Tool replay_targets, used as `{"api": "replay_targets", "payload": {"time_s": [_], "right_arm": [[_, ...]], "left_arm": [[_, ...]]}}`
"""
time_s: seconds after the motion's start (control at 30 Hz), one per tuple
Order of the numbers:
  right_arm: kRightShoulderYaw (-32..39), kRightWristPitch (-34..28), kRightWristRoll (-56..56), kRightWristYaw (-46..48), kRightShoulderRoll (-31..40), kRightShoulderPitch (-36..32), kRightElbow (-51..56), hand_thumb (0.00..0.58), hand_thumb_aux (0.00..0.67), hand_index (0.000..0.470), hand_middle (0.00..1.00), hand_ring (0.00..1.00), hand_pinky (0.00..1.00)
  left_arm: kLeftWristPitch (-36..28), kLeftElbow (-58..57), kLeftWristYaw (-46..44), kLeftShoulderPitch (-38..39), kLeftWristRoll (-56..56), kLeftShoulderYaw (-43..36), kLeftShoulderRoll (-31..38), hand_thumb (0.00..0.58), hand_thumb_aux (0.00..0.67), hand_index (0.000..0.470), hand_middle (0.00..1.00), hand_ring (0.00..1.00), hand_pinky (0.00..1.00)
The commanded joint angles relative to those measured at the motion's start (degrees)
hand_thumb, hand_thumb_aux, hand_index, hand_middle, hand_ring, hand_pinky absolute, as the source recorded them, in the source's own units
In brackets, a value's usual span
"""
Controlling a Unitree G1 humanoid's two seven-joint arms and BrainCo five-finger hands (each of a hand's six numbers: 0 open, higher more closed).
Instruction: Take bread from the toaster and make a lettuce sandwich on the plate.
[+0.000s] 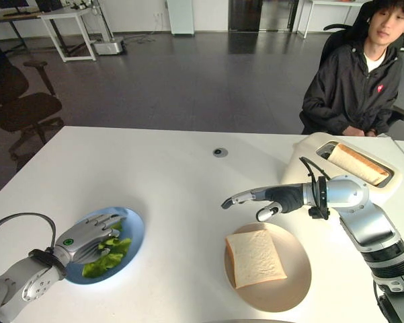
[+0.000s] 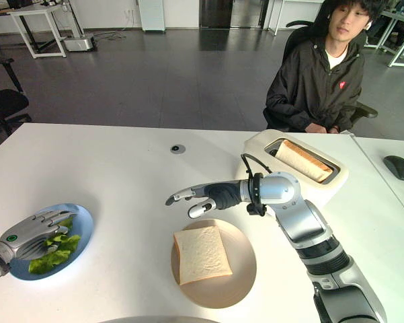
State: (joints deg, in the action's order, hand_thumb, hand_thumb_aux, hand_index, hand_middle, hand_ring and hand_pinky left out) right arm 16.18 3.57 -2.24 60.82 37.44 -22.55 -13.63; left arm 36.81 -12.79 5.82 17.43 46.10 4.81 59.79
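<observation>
Left hand (image 1: 87, 237): moves over the lettuce (image 1: 107, 259) on the blue plate (image 1: 136, 229) at the near left of the table (image 1: 154, 168), fingers stretched out almost flat on the leaves, grasping nothing. Right hand (image 1: 262, 200): is well above the far rim of the tan plate (image 1: 297, 286), fingers extended and spread, empty. On that plate: one slice of bread (image 1: 255, 258), lying flat. Beyond the tan plate, at the far right: white toaster (image 1: 309, 156), with a second slice (image 1: 356, 163) standing tilted in its slot.
</observation>
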Motion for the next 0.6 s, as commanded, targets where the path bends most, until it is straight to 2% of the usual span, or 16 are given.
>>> {"api": "replay_targets", "payload": {"time_s": [0.03, 0.13, 0.27, 0.6], "right_arm": [[-2.36, 4.16, 0.40, -0.82, 2.67, 3.87, -1.91, 0.000, 0.000, 0.000, 0.00, 0.00, 0.00], [-3.11, 8.69, 0.93, -0.26, 5.07, 6.80, -2.51, 0.000, 0.000, 0.000, 0.00, 0.00, 0.00], [-1.64, 18.15, 7.19, 0.67, 10.22, 10.34, 0.63, 0.000, 0.000, 0.000, 0.00, 0.00, 0.00], [8.62, 23.98, 18.16, -1.84, 6.05, 10.82, 3.42, 0.000, 0.000, 0.000, 0.00, 0.00, 0.00]], "left_arm": [[1.56, 3.18, 0.86, 1.33, -1.60, 2.51, 1.77, 0.580, 0.670, 0.470, 0.00, 0.00, 0.00], [2.20, 5.13, 1.80, 2.11, -2.22, 5.12, 1.98, 0.580, 0.670, 0.470, 0.00, 0.00, 0.00], [2.82, 8.30, 1.21, 3.14, -5.14, 9.10, 2.04, 0.580, 0.670, 0.470, 0.00, 0.00, 0.00], [4.11, 20.01, -5.82, 2.05, -14.81, 10.60, -1.39, 0.580, 0.670, 0.470, 0.00, 0.00, 0.00]]}}
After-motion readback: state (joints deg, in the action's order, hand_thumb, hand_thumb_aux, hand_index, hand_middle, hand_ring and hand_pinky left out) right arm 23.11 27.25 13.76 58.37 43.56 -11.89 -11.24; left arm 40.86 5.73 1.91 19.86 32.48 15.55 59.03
